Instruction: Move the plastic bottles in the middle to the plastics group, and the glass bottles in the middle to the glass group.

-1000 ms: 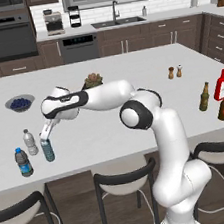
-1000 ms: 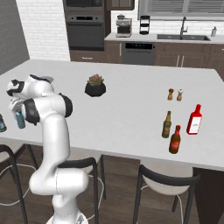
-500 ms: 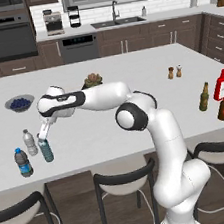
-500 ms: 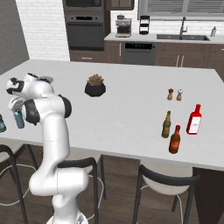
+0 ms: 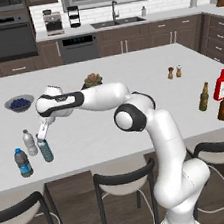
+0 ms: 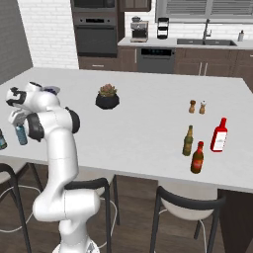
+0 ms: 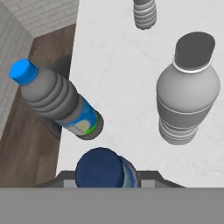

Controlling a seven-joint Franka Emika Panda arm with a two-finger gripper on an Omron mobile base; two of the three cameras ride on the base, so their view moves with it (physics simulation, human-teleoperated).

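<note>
Carried slightly leftward, the pale blue bottle (image 5: 46, 150) stands clamped in the tool (image 5: 42, 140), beside the grey-capped bottle (image 5: 30, 142).

No legible text; bottle label (image 7: 81, 118) seemingly unprinted.

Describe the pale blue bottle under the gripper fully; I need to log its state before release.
The pale blue bottle is a small ribbed water bottle, plastic by its look, tinted blue throughout with a darker blue cap. It stands upright on the white counter near its front left edge, beside the grey-capped bottle. The gripper sits around its upper body, shut on it.
</note>
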